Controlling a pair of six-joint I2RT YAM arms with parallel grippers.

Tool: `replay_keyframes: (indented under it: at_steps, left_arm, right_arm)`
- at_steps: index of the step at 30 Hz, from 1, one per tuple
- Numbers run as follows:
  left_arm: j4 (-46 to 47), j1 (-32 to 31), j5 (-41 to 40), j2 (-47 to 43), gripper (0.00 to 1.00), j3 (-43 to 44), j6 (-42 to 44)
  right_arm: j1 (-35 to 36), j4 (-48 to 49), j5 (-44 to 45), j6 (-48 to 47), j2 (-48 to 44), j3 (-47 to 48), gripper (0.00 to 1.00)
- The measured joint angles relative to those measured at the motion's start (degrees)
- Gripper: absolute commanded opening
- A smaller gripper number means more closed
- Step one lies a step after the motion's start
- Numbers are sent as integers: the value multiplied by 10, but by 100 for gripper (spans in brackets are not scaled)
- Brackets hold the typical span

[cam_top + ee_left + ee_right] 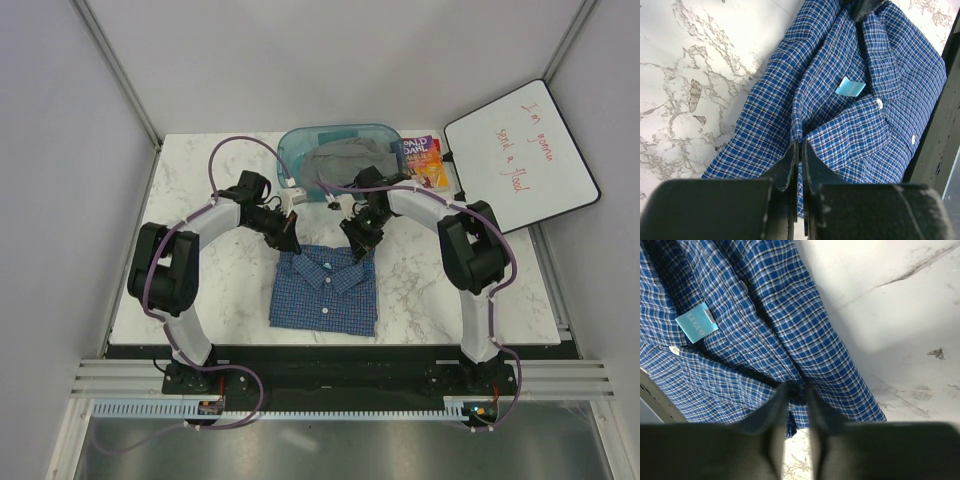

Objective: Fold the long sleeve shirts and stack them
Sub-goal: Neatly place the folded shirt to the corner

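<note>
From above, the shirt (325,290) lies folded into a neat rectangle at the middle of the table (200,200), collar at the far end, just near of the bin (300,138); the left gripper (290,238) and right gripper (360,240) sit at its far corners; the fold looks all but finished, so the next move likely calls for both to let go without dragging the cloth; in the left wrist view the fingers (787,167) are closed, pinching the shirt's far left edge; in the right wrist view the fingers (771,407) stand slightly apart astride the far right edge, touching cloth but not evidently clamping it.
</note>
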Motion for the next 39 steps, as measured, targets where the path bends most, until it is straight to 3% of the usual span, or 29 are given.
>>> replay_keyframes:
  at_steps: [1,4,17,26,35,38,39]
  left_arm:
    - [0,0,0,0,2,0,0]
    - [0,0,0,0,2,0,0]
    - [-5,1,-8,-22,2,4,10]
    - [15,7,-47,-28,2,7,11]
    - [57,15,-94,52,3,8,10]
    - [57,15,-105,71,14,15,4]
    - [56,17,-107,71,27,19,1]
  right_arm:
    - [0,-1,-2,1,0,0,8]
    - [1,-2,-6,3,0,0,0]
    - [1,-13,-2,9,-47,44,0]
    - [0,27,51,11,-44,44,0]
    - [0,110,76,49,9,37,0]
    - [0,123,79,65,18,37,9]
    - [0,126,83,71,18,37,24]
